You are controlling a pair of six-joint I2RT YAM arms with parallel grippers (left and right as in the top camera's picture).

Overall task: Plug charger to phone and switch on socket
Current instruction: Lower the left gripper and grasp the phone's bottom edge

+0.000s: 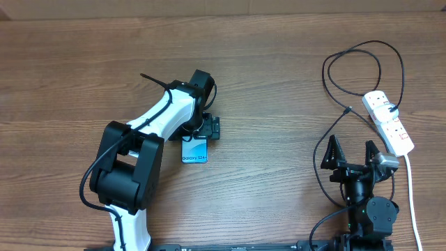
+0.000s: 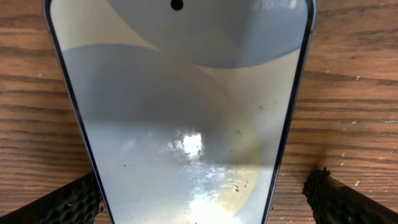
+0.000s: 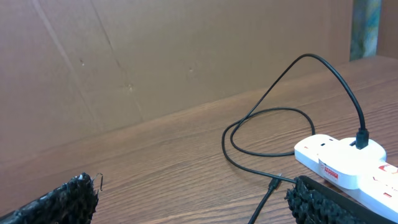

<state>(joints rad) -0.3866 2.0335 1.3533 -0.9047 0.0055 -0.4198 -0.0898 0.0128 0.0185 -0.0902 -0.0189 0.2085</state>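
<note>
place: looks to me like a robot test lab | signs: my left arm (image 1: 157, 118) and right arm (image 1: 366, 202) stand at one edge of a wood-grain bench (image 1: 279, 70) | backdrop: plain brown cardboard wall (image 3: 155, 56) | props: only a socket (image 1: 389, 122), charger (image 1: 325, 72), phone (image 1: 195, 150)

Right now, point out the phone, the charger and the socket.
phone (image 2: 186, 124): left wrist view, middle of the screen.
charger (image 3: 360, 138): right wrist view, the black plug end sitting on the socket.
socket (image 1: 389, 122): overhead view, middle of the white body.
</note>
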